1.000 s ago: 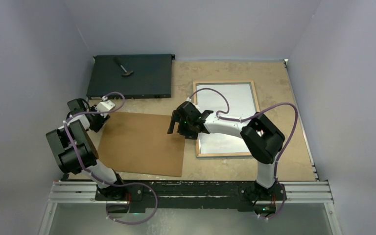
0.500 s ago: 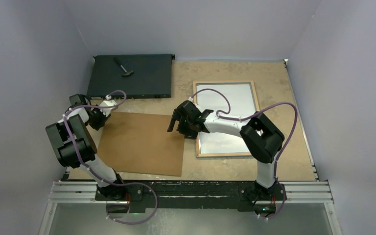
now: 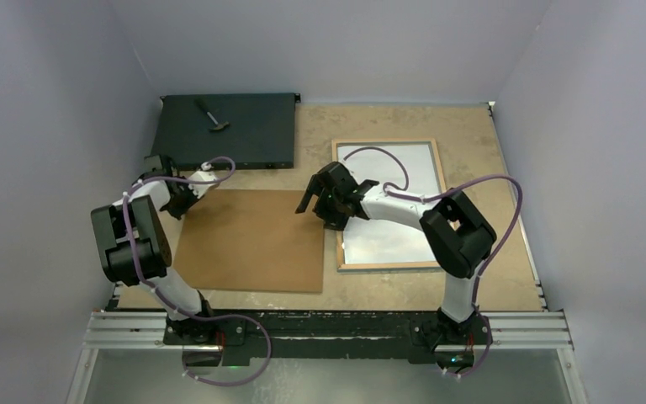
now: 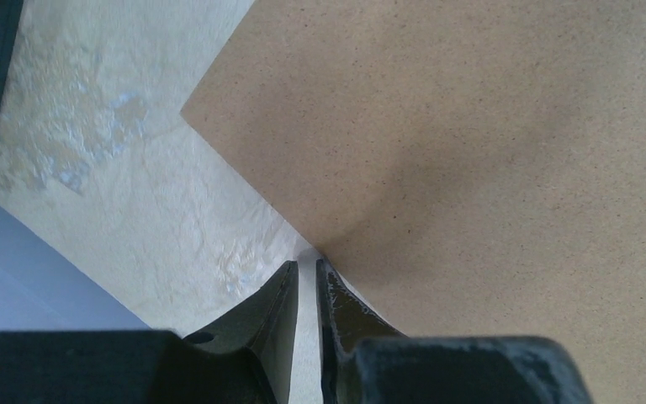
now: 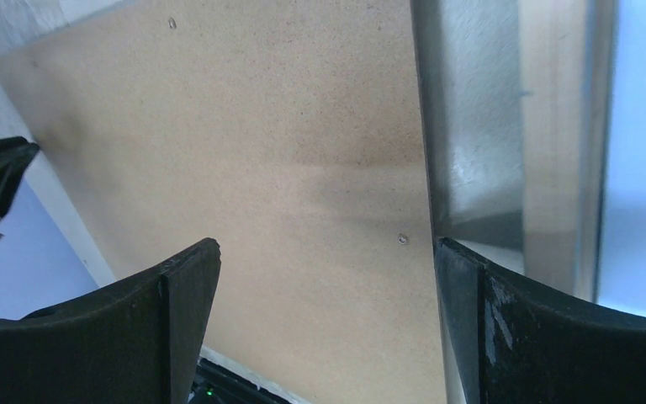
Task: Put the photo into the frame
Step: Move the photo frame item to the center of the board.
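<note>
Lilac-grey wall (image 3: 42, 126) stands close on the outer side of the left gripper (image 4: 307, 271), so the open room lies inward, over the panel (image 3: 248, 240). Beyond this gripper's tips sits a flat black box (image 3: 244, 135) with a small tool (image 3: 211, 116) on top, its near side just short of the panel's far edge. The left jaws are drawn almost together, only a thin slit between them, with the tips at the panel's left edge near its far corner. One finger overlaps the board, and I cannot tell whether they pinch it. The brown fibreboard panel lies flat and spans the gap between the two grippers. The right gripper (image 5: 326, 246) hangs over the panel's far right corner with its jaws spread wide and nothing between the fingers. The panel's right edge runs just inside its outer finger. Just outside that finger lies the frame (image 3: 383, 141), bare wood side up, flat, close beside the panel without overlapping it. A pale sheet (image 3: 404, 168) fills its opening; whether this is the photo I cannot tell. Mottled tan table (image 3: 471, 135) shows beyond and outside the frame, up to the right wall (image 3: 606, 168).
</note>
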`<action>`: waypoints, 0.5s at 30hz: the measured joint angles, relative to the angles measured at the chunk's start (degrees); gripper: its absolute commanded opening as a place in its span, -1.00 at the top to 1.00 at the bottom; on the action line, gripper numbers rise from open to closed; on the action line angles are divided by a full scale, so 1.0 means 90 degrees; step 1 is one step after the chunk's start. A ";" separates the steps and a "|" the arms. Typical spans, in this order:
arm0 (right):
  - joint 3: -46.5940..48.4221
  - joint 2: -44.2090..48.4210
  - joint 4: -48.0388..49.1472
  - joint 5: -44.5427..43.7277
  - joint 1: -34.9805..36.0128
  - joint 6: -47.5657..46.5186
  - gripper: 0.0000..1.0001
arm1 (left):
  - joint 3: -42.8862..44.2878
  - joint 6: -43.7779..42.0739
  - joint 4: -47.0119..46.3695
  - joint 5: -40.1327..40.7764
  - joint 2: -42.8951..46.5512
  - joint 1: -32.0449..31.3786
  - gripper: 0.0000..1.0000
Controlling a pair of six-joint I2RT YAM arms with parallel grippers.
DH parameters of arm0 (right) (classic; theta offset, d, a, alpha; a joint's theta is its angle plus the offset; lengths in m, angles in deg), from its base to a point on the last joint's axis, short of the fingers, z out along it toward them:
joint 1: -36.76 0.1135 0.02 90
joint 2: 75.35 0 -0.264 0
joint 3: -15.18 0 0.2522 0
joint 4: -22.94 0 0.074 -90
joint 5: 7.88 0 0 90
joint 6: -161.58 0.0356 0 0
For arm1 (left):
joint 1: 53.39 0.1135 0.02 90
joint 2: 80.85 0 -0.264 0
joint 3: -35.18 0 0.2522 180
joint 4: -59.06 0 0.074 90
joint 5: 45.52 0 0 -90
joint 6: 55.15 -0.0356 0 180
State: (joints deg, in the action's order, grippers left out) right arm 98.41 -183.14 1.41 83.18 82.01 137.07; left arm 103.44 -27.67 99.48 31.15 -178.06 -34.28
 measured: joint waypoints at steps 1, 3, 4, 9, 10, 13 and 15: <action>-0.0022 0.0049 0.0005 -0.0002 -0.0061 0.0005 -0.95 | 0.0000 0.0051 -0.0027 0.0085 0.0000 -0.0104 0.73; -0.0092 0.0163 0.0051 -0.0005 -0.0165 0.0010 -0.95 | 0.0000 0.0146 -0.0041 0.0216 0.0000 -0.0255 0.74; -0.0155 0.0243 0.0102 -0.0002 -0.0206 0.0015 -0.95 | -0.0002 0.0197 -0.0046 0.0289 0.0000 -0.0318 0.75; -0.0384 0.0648 0.0209 0.0005 -0.0270 0.0051 -0.95 | -0.0046 0.0391 -0.0090 0.0537 0.0029 -0.0546 0.77; -0.0403 0.0697 0.0233 0.0005 -0.0277 0.0053 -0.95 | -0.0046 0.0408 -0.0090 0.0571 0.0032 -0.0568 0.77; -0.0488 0.0852 0.0284 0.0007 -0.0294 0.0058 -0.95 | -0.0046 0.0539 -0.0100 0.0687 0.0032 -0.0653 0.78; -0.0566 0.0971 0.0287 0.0005 -0.0318 0.0058 -0.95 | -0.0046 0.0627 -0.0107 0.0775 0.0044 -0.0772 0.79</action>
State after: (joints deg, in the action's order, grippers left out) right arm 93.32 -174.40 3.99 83.22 79.15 137.59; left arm 103.02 -22.03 98.52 38.13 -177.67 -41.23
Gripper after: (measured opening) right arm 0.978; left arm 0.112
